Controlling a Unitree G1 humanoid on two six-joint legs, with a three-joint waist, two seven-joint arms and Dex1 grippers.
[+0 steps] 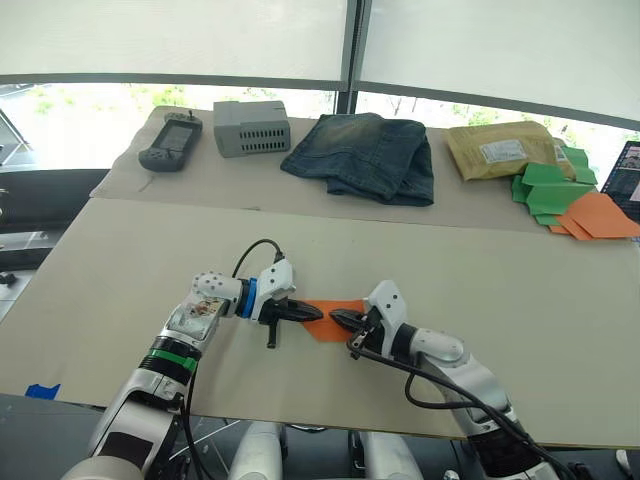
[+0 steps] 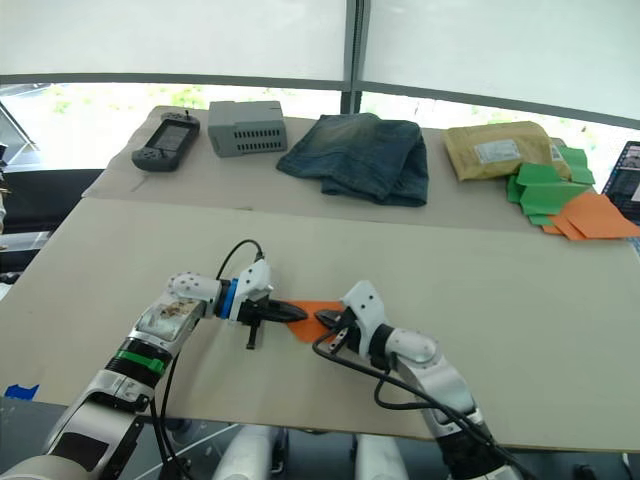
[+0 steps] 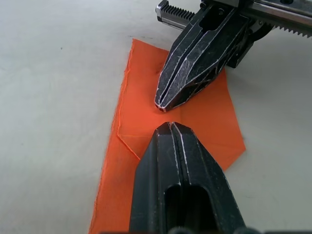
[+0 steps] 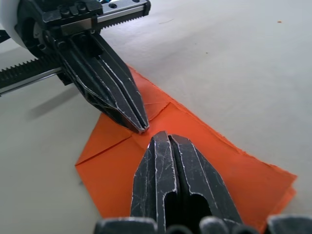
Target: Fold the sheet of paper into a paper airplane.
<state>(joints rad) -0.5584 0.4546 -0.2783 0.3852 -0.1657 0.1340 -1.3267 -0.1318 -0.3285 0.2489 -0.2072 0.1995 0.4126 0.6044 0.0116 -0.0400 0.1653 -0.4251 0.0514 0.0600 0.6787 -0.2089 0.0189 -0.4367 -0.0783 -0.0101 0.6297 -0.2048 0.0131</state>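
While both arms meet near the desk's front edge, the left gripper [image 1: 300, 315] has its fingers pressed together, tips down on the sheet of paper [image 1: 332, 318], which lies flat around the middle of the front edge with folds already creased in. The right gripper [image 1: 338, 319] comes in from the other side, fingers closed too, tip almost touching the left one's. Along the far edge sit a handheld device [image 1: 170, 141], grey box [image 1: 251, 126], folded jeans [image 1: 365, 156], padded envelope [image 1: 498, 150] and green paper pieces [image 1: 550, 190].
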